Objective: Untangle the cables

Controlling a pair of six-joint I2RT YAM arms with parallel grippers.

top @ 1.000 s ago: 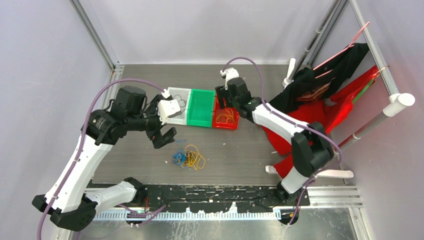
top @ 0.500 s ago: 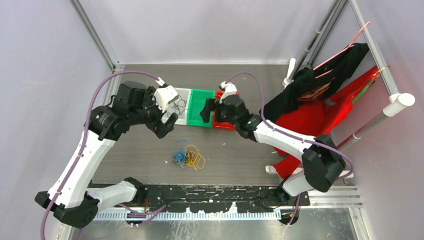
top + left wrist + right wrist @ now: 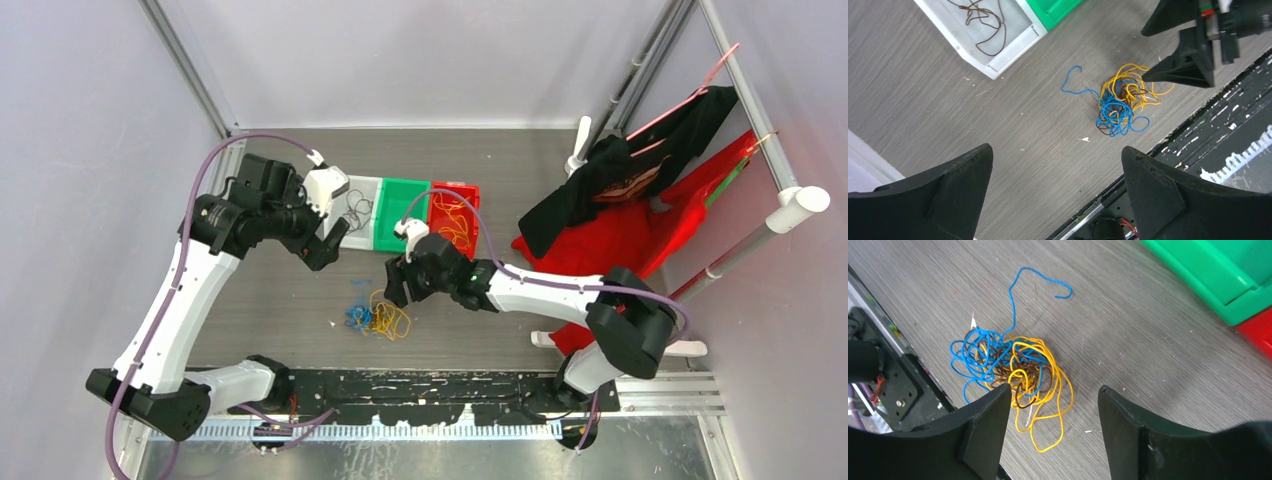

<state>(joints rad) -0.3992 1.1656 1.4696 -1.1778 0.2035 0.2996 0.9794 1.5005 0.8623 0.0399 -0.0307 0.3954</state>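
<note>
Top view: we see the cables in one tangled clump on the table, near-centre. The right gripper hovers just far-right of it.
Left wrist: left gripper spread wide, empty.
Right wrist: fingers parted, empty, above the clump.
Wires look light, floppy and snag-prone, so we'd pinch the yellow loops.

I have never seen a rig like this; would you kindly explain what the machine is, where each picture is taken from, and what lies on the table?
This is a robot: a left arm and a right arm bolted to a table's edge. One picture looks down from above; two come from wrist cameras. Both the left gripper and right gripper are open, holding nothing. On the table lies a tangle of blue, yellow and brown cables. Behind stand a white tray with a brown cable, a green tray and a red tray with yellow cables.
</note>
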